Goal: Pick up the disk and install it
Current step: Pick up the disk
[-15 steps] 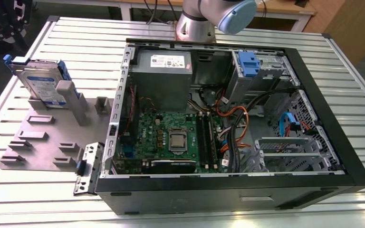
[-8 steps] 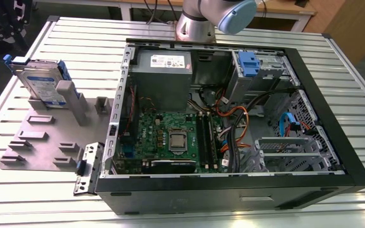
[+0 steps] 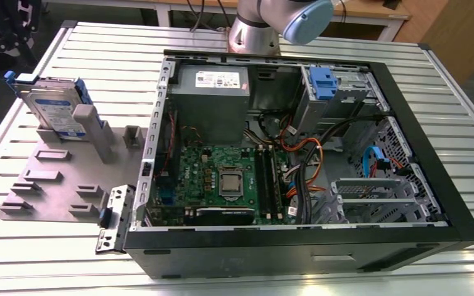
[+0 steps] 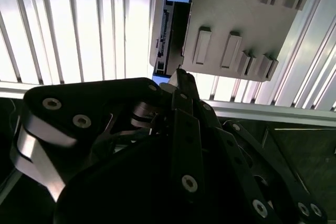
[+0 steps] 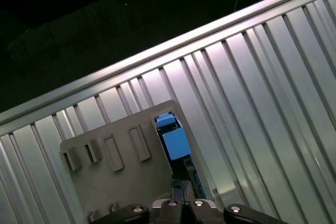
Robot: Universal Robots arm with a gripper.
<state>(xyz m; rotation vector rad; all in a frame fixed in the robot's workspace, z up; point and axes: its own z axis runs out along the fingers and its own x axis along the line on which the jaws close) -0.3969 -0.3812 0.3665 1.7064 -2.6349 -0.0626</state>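
The disk (image 3: 56, 111) stands on edge in a slot of the grey fixture plate (image 3: 56, 185), at the exterior view's left, silver with a white-and-blue label and a blue carrier frame. In the second wrist view the disk (image 4: 170, 30) appears edge-on beyond my gripper (image 4: 178, 77), whose dark linkages reach right up close to it. In the first wrist view the blue carrier of the disk (image 5: 173, 141) sits at the edge of the fixture plate (image 5: 115, 177), just past my gripper (image 5: 184, 204).
An open computer case (image 3: 434, 185) lies on the slatted metal table (image 3: 97, 49), to the right of the fixture in the exterior view. Inside are a grey power supply (image 3: 210, 105), a motherboard (image 3: 229, 179), cables and a drive bay with a blue tab (image 3: 323, 83). The arm base (image 3: 253, 31) stands behind the case.
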